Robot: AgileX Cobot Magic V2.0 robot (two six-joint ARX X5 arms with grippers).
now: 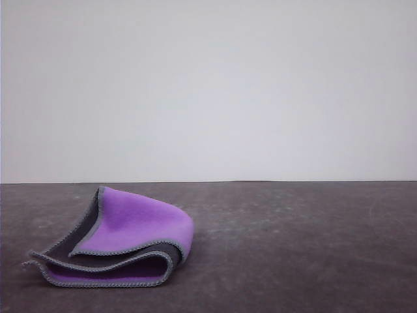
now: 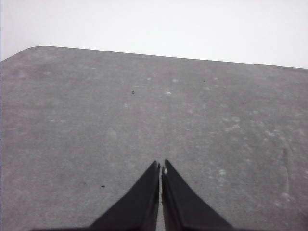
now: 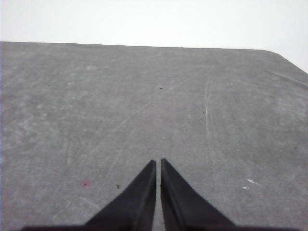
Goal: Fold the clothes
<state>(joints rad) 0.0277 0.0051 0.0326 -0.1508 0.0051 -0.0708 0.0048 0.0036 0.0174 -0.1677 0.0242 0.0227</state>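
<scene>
The cloth (image 1: 124, 241) lies loosely folded in layers on the left part of the bench (image 1: 293, 248). Its purple side faces up, dark grey shows beneath, and grey stitching edges it.

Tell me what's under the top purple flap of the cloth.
Under the purple flap of the cloth lie a dark grey layer and another purple layer, grey-edged, resting on the table. Anything deeper inside the fold is covered.

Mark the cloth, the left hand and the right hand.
cloth (image 1: 140, 225), front view, on its purple top fold.
left hand (image 2: 161, 168), left wrist view, between its closed fingertips.
right hand (image 3: 158, 161), right wrist view, between its closed fingertips.
</scene>
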